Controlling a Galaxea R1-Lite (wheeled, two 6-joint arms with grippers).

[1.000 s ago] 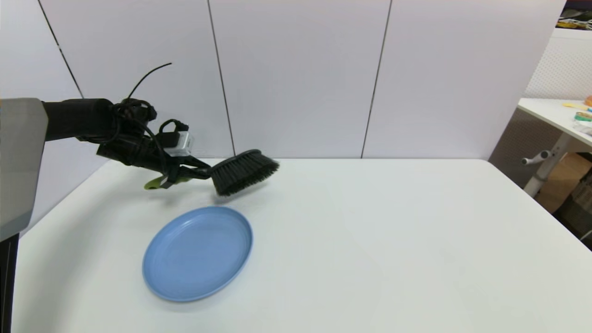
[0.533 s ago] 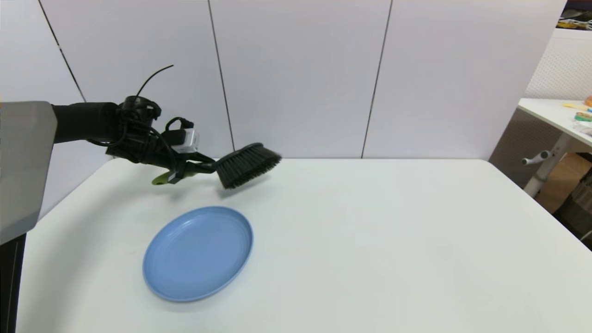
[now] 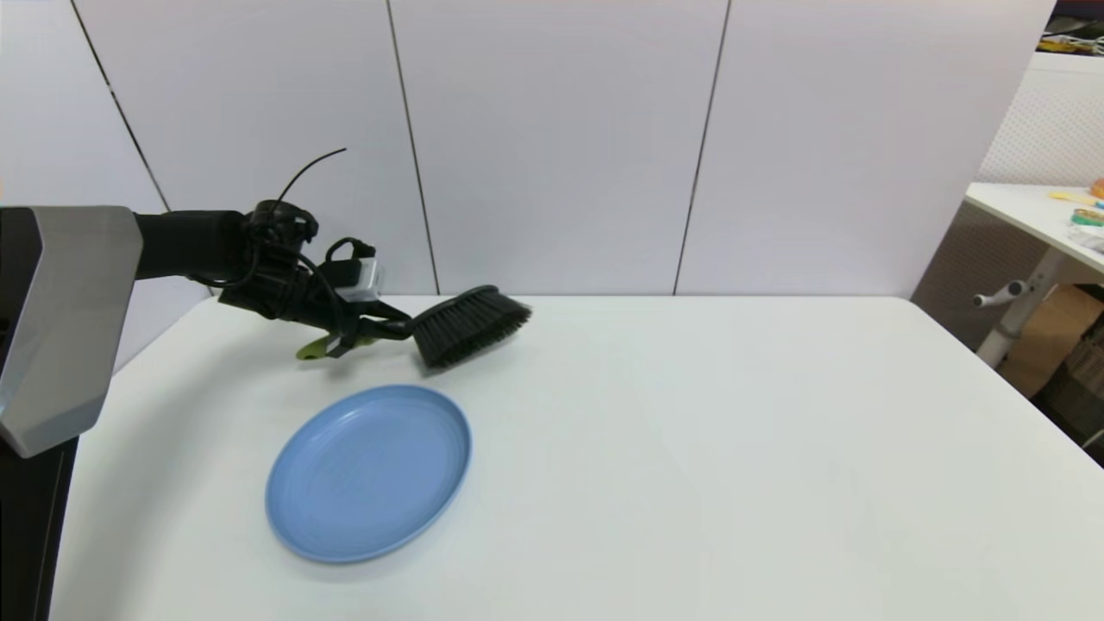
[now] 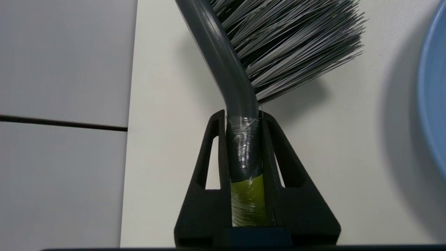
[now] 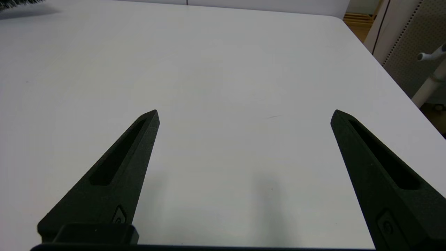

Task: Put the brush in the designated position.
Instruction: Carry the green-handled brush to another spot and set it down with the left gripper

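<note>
- Here the left arm reaches in from the left side toward the far-left part of the white table, its forearm nearly level and the wrist tipped slightly down.
- The left gripper is clamped narrow on the neck of the hand brush with a lime-green handle, black head and dark grey-black bristles; in the left wrist view its 2 black fingers press the wrapped neck from both sides where green meets grey.
- The brush hangs above the tabletop near the far edge, head pointing right, bristles facing down and toward the near side, a shadow under it; the green handle end sticks out behind the gripper on the left.
- The round light-blue plate lies flat on the near side of the brush, apart from it.
- The right gripper hovers over bare tabletop on the right part of the table, its 2 fingers spread wide with nothing between them.
- Open white surface runs from the plate to the table's right edge and near edge; the far edge meets the grey wall panels just behind the brush.
- Count: 1 brush, 1 plate, 2 grippers.
</note>
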